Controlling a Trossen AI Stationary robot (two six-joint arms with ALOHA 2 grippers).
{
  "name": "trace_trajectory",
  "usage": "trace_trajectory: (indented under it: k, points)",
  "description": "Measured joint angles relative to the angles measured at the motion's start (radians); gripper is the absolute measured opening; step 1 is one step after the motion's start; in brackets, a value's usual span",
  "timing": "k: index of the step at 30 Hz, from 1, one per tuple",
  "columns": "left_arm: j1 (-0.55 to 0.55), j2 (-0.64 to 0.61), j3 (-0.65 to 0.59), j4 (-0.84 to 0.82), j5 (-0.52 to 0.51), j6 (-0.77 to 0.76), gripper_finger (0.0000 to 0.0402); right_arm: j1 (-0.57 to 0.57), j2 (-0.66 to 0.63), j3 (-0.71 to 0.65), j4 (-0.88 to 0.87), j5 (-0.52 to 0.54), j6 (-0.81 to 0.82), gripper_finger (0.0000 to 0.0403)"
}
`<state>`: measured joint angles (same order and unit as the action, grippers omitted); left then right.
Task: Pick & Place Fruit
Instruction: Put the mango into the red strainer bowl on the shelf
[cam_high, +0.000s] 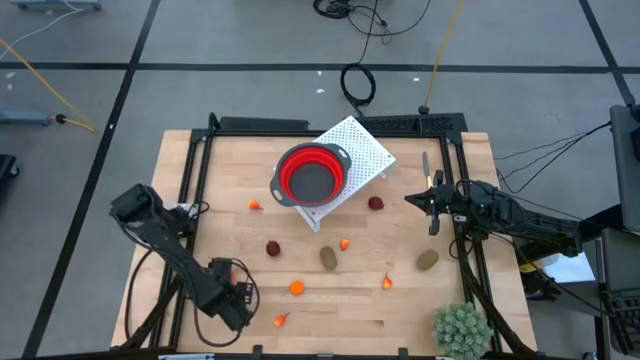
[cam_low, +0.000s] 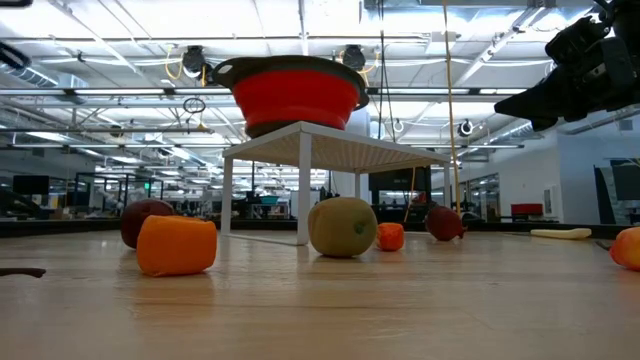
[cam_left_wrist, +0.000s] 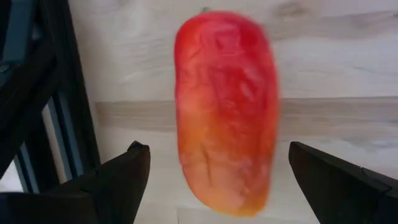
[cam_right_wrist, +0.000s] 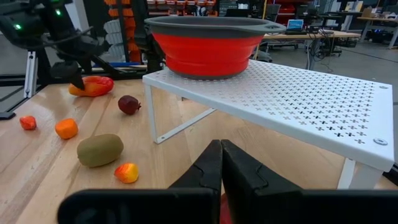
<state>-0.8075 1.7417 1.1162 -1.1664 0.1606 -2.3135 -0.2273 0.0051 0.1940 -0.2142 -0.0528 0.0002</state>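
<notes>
The long red-orange piece (cam_left_wrist: 225, 112) lies flat on the wooden table; it also shows in the right wrist view (cam_right_wrist: 92, 86). My left gripper (cam_left_wrist: 217, 180) is open above it near the table's near left corner (cam_high: 238, 300), one finger on each side of the piece, with a gap at both. My right gripper (cam_right_wrist: 221, 168) is shut and empty, raised at the right (cam_high: 410, 198), beside a dark red ball (cam_high: 376, 203). Other fruit lies loose: two brown-green ovals (cam_high: 328, 258) (cam_high: 427, 261), a second dark red ball (cam_high: 273, 248), and small orange bits (cam_high: 297, 288).
A red bowl with a grey rim (cam_high: 310, 173) stands on a white perforated rack (cam_high: 362, 148) at the table's far middle. A spiky green plant (cam_high: 462, 330) stands at the near right corner. Dark frame rails (cam_high: 190, 190) run along both sides.
</notes>
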Motion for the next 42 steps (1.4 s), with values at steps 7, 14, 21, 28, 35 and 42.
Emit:
trace_trajectory:
  k: [7,14,21,28,35,42]
  points:
    - [0.0,0.0,-0.098,0.162,0.014,-0.023,0.0376,0.0,0.0,0.0,0.0,0.0,0.0,0.0]
    - [0.012,-0.003,-0.136,0.265,0.014,-0.022,0.0351,0.0,0.0,0.0,0.0,0.0,0.0,0.0]
    - [0.028,-0.002,-0.137,0.264,-0.001,0.008,0.0255,0.0,0.0,0.0,0.0,0.0,0.0,0.0]
    - [0.029,-0.007,-0.138,0.261,-0.004,0.007,0.0207,0.0,0.0,0.0,0.0,0.0,0.0,0.0]
    - [0.029,-0.064,-0.142,0.214,0.013,0.006,0.0234,0.0,0.0,0.0,0.0,0.0,0.0,0.0]
    - [0.027,-0.203,-0.129,0.188,-0.093,-0.013,0.0207,0.0,0.0,0.0,0.001,0.0,0.0,0.0]
